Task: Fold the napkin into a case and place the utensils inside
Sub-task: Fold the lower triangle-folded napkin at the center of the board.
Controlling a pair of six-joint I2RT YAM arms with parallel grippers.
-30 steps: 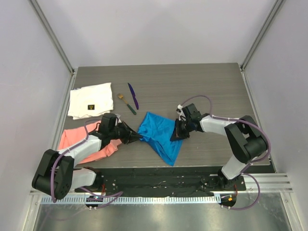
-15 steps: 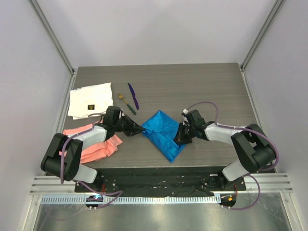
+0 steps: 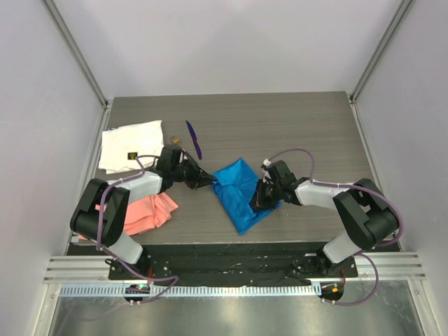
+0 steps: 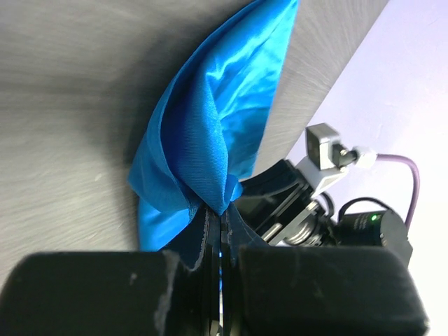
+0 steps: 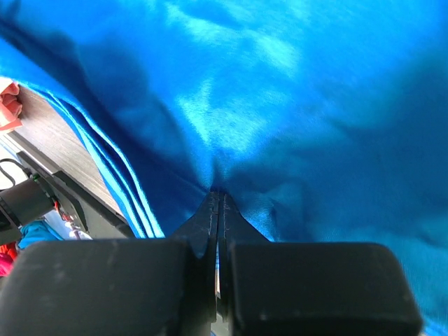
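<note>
Just below frame centre, the napkin (image 3: 238,194) lay bunched and partly folded on the table (image 3: 301,133), the left pincer (image 3: 208,182) and right pincer (image 3: 260,201) each clamped on an edge. Folding looked unfinished. Farther back, upper left, the utensils (image 3: 194,140) lay outside it.

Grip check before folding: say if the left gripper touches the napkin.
Touching. Left wrist view shows the left gripper pinching the napkin at a corner.

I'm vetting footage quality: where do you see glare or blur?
Top view: even light, sharp, faint shadows. Left wrist view: sheen on the napkin; the left gripper looks soft close up. Right wrist view: bright glare patches on the napkin; the right gripper slightly blurred.
</note>
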